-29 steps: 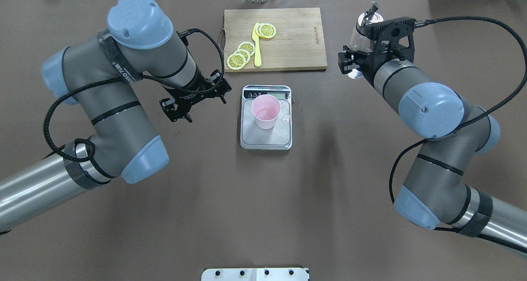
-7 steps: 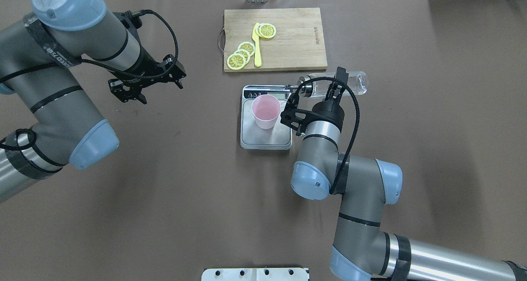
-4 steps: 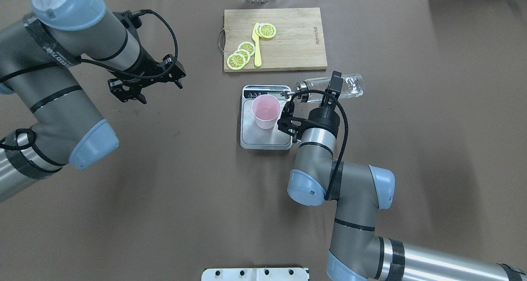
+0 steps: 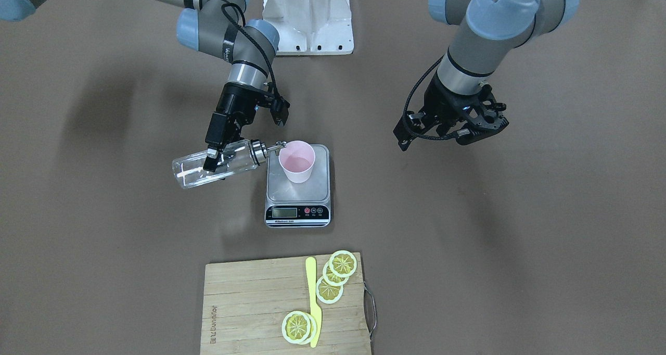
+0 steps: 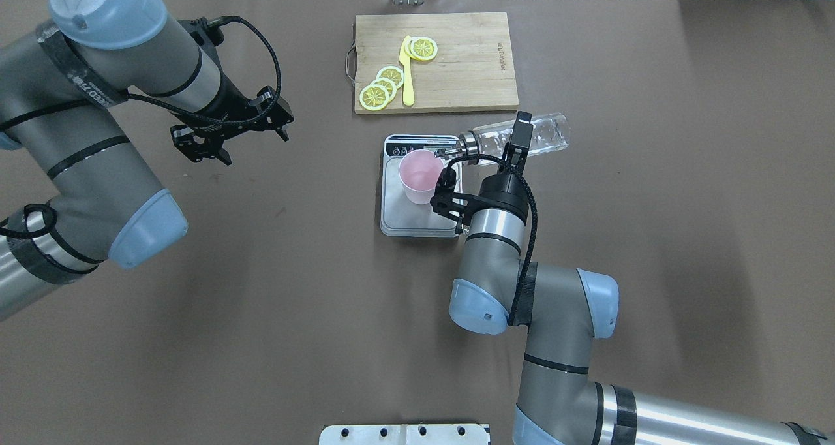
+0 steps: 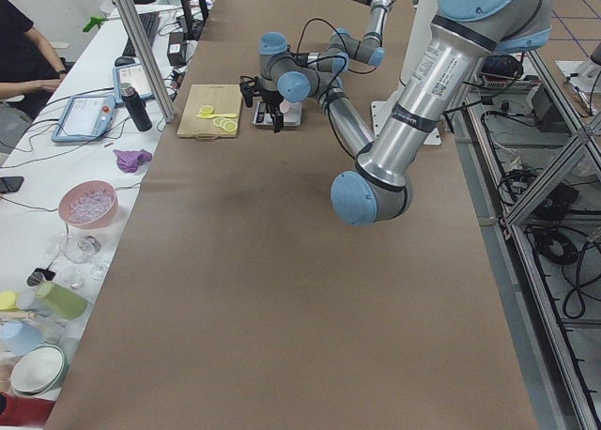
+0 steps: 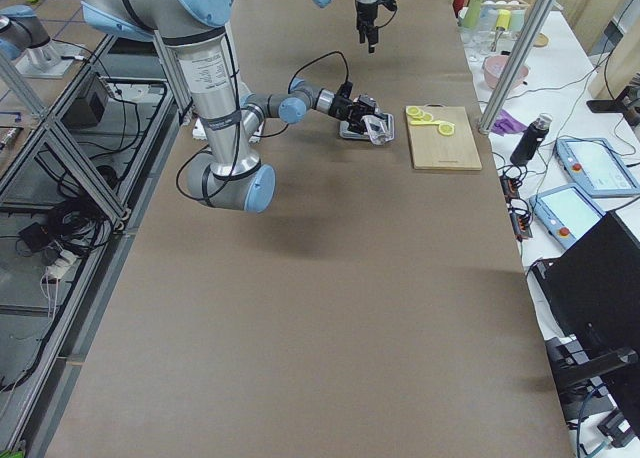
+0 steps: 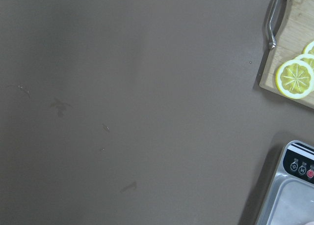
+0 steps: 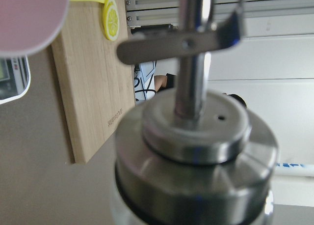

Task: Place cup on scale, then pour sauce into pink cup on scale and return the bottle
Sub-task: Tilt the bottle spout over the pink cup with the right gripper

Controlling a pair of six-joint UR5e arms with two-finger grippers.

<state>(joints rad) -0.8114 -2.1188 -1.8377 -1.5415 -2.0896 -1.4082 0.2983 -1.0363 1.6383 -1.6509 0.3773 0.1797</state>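
Observation:
The pale pink cup (image 5: 421,174) (image 4: 296,161) stands upright on the silver scale (image 5: 417,222) (image 4: 304,198). My right gripper (image 5: 515,142) (image 4: 216,149) is shut on the clear glass bottle (image 5: 538,135) (image 4: 200,167), which lies almost level with its silver spout (image 5: 450,151) (image 4: 274,146) at the cup's rim. The right wrist view shows the metal cap (image 9: 196,136) close up and the cup's edge (image 9: 29,18). No liquid shows. My left gripper (image 5: 225,135) (image 4: 460,128) hangs open and empty over bare table, away from the scale.
A wooden cutting board (image 5: 470,60) (image 4: 250,303) with lemon slices (image 5: 381,86) and a yellow knife (image 5: 408,73) lies beyond the scale. The left wrist view shows the board's corner (image 8: 294,53) and the scale's corner (image 8: 289,185). A white mount plate (image 4: 308,19) sits by the robot base.
My right arm brought the bottle from the far right to the scale and tipped it level. Over the last second the spout moved left to the cup's rim. My left arm withdrew, then held still.

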